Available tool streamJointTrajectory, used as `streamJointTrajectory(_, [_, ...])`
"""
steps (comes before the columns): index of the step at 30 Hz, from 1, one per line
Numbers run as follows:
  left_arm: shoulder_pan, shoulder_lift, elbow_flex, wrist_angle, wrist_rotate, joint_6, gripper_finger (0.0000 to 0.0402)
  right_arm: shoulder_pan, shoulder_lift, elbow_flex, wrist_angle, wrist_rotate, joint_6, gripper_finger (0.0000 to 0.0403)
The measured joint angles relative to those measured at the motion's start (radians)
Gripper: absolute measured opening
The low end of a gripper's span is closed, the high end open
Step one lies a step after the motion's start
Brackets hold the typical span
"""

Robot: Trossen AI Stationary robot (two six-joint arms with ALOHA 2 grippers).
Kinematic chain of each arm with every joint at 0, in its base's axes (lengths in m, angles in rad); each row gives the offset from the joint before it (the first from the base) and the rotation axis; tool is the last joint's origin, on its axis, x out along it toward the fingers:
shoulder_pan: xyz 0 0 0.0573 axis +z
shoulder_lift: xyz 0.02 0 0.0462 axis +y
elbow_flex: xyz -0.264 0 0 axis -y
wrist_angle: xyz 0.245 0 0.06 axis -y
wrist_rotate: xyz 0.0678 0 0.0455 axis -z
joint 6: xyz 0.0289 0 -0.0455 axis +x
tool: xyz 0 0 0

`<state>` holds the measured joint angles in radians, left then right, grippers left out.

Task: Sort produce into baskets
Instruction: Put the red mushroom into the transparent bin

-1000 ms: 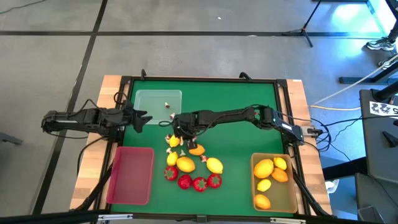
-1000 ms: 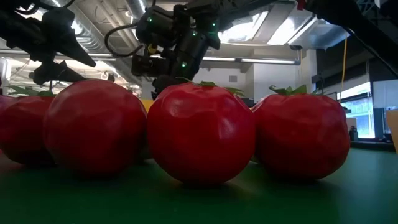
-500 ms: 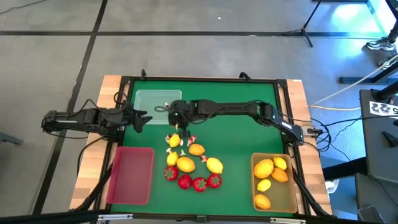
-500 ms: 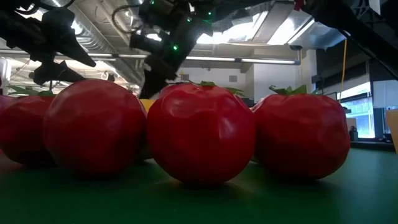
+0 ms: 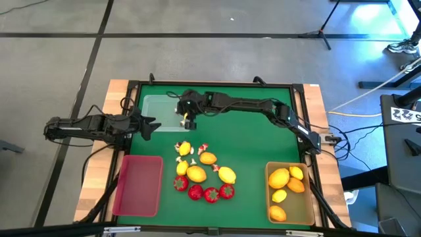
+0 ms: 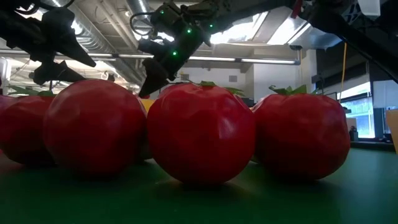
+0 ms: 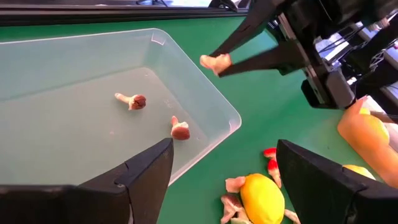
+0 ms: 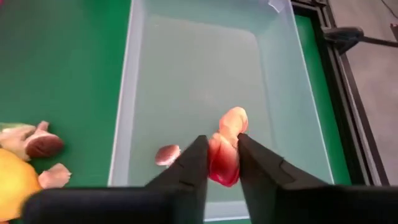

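Note:
My right gripper hangs over the near right part of the clear tray, shut on a tiny white-and-red bit. Two like bits lie on the tray's floor. My left gripper is open and empty at the tray's near left corner. Lemons, an orange fruit, tomatoes and a few tiny bits lie on the green mat. The red tray is at the near left. The tan tray, at the near right, holds lemons and an orange fruit. My right gripper pinches the tiny bit's red end between its two fingertips. The pale end sticks out past them. The fingers slant down from the table's right side. The bit is lifted clear above the clear tray, as the left wrist view also shows.
The tomatoes fill the low view in a row. The mat is bare green between the clear tray and the far edge and along the right. The wooden table edge frames the mat.
My right gripper has risen from the produce pile and gone toward the table's far left, to above the clear tray, carrying the tiny bit lifted clear. The other produce has stayed in place.

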<state>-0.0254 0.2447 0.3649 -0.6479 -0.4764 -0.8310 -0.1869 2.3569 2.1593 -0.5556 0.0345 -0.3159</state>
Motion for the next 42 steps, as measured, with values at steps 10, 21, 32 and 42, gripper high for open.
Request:
streamJointTrajectory(10, [0.000, 0.000, 0.000, 0.000, 0.000, 0.000, 0.0279, 0.006, 0.000, -0.001, 0.002, 0.046, 0.037, 0.0276])
streamJointTrajectory(21, [0.000, 0.000, 0.000, 0.000, 0.000, 0.014, 0.0279, 0.090, -0.008, -0.001, -0.377, 0.001, 0.068, 0.0289])
streamJointTrajectory(32, [0.000, 0.000, 0.000, 0.000, 0.000, 0.010, 0.0279, 0.147, -0.009, -0.054, -0.482, -0.078, 0.142, 0.0254])
streamJointTrajectory(42, [0.000, 0.000, 0.000, 0.000, 0.000, 0.015, 0.0279, 0.148, -0.008, -0.167, -0.424, -0.088, 0.166, 0.0250])
